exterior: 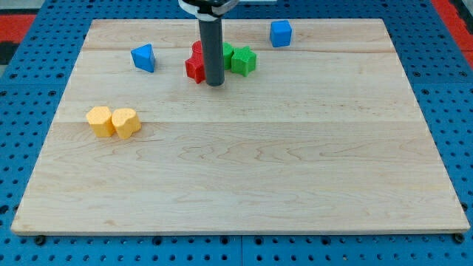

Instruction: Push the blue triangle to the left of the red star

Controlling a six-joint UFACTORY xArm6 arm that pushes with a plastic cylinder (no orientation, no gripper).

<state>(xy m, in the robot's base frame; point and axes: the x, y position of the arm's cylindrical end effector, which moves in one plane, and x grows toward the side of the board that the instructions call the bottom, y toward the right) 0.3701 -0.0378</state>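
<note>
I can read no brand, label or writing anywhere in the camera view.

By count: two blue blocks, two yellow, and a red and green cluster partly hidden behind my rod, where I make out at least one red and two green pieces. The blue triangle (144, 58) sits toward the view's top left, apart from the rest. The blue cube (281, 33) lies near the view's top, right of centre. The red star (196, 67) sits just left of my rod, with more red showing behind it, too hidden to name. A green star (243, 60) lies just right of the rod, and another green block (228, 52) peeks out beside it. The two yellow blocks (112, 122) touch each other at the view's left.

I have no hand: the arm ends in a dark rod, holding nothing. My tip (215, 84) rests just right of the red star, well right of the blue triangle.

The worktop (244, 177) is pale planked wood, lying on a blue perforated base (22, 111).
</note>
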